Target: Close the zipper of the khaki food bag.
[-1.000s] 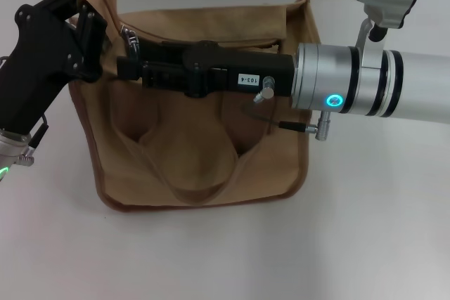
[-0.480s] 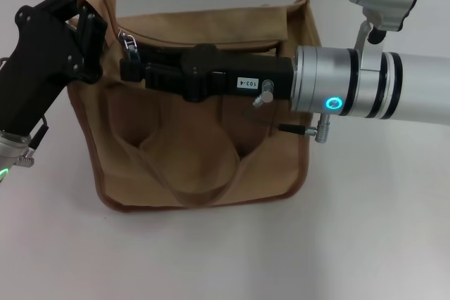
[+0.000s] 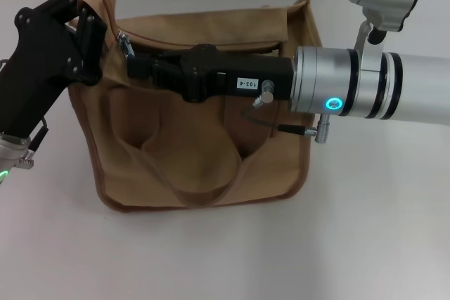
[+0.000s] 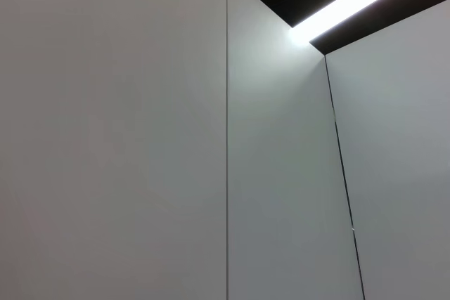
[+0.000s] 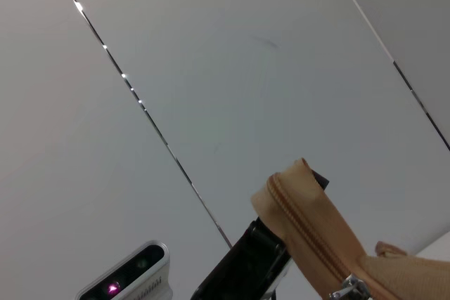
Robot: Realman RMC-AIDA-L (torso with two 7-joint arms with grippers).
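My left gripper (image 3: 84,12) is clamped on the top left corner of the khaki food bag (image 3: 197,166) on the tabletop (image 3: 380,230). My right gripper (image 3: 133,57) pinches the zipper (image 3: 125,42) pull there.

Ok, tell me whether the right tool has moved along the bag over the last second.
Yes. In the head view the right tool has slid toward the robot's right and slightly up, away from the bag's left corner, which the left tool holds.

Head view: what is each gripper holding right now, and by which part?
The left gripper pinches the khaki food bag by its top-left corner. The right gripper sits at the zipper's pull tab; its grip cannot be confirmed.
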